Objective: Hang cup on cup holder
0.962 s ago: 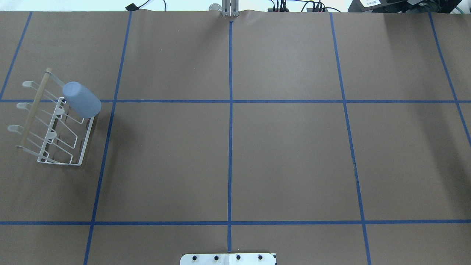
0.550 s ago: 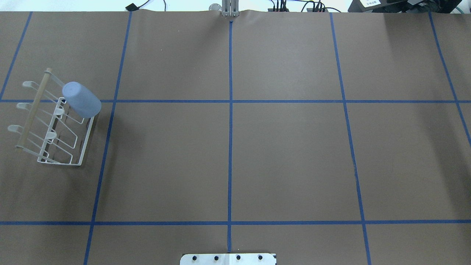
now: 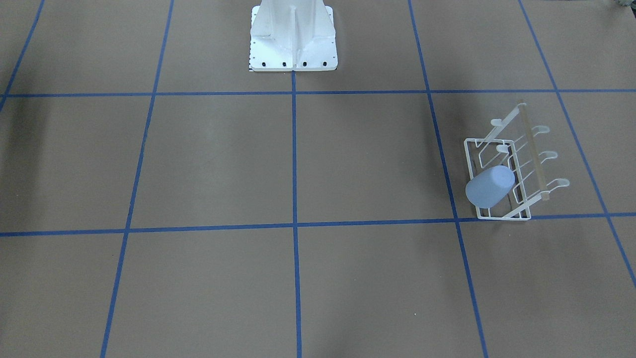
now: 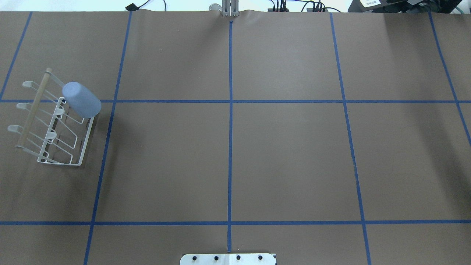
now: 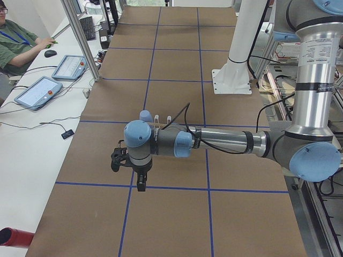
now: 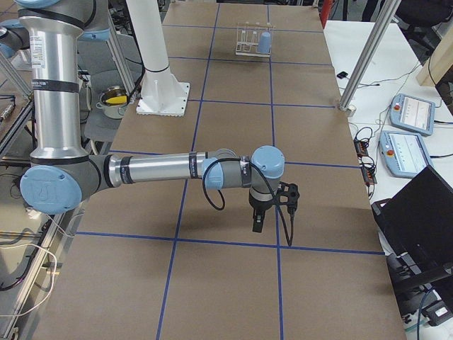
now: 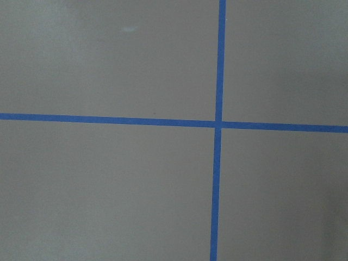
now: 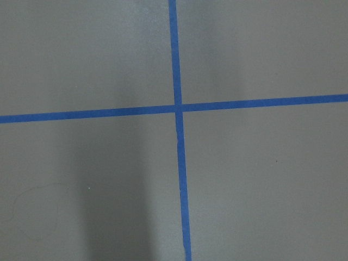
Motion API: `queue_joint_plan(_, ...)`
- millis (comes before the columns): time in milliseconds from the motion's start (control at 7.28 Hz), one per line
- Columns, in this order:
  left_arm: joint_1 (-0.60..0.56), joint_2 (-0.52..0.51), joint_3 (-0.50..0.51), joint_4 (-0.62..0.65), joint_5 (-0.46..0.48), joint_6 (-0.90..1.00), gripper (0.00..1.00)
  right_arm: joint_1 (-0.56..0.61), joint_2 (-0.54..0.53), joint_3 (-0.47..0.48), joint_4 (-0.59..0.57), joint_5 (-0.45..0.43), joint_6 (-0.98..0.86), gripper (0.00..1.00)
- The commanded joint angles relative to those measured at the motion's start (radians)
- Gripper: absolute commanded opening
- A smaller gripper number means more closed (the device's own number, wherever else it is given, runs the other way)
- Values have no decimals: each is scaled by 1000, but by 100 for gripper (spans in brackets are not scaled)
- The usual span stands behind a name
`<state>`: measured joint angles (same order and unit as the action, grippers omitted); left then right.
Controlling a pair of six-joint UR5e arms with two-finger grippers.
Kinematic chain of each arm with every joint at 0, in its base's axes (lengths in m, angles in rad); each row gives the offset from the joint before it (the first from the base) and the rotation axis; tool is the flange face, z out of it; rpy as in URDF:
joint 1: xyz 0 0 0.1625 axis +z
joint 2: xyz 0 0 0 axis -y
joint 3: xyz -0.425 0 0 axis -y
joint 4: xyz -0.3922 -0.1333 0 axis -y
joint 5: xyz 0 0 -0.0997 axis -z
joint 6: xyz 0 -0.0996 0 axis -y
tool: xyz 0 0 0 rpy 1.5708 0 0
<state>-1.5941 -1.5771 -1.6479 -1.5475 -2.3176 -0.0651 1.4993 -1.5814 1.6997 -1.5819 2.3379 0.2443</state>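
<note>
Brown paper ruled with a blue tape grid covers the desk (image 4: 287,154). At its left end in the overhead view stands the cup holder (image 4: 34,108). The cup (image 4: 81,99) hangs tilted and mouth down over 1 prong at the holder's far end. The left end effector (image 5: 140,183) hangs above the desk, clear of the cup. The right end effector (image 6: 257,221) hangs well apart from it, toward the desk's other end. Whether either one's fingers are apart or together cannot be told.

Rack masked, jaws unresolved
At 9 o'clock on the worktop (image 4: 287,154), the cup holder (image 5: 156,119) is largely masked by the left arm (image 5: 225,140) in the exterior left view; jaw spacing on the left gripper (image 5: 140,184) and right gripper (image 6: 257,225) cannot be judged.
</note>
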Motion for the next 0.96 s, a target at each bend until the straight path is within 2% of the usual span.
queue_joint_plan(0,0,-1,-3,4,0,1,98,-21,-3,9,3,15,49,100)
queue_joint_plan(824,2,-9,-6,3,-8,1,98,-18,-12,11,6,6,36,100)
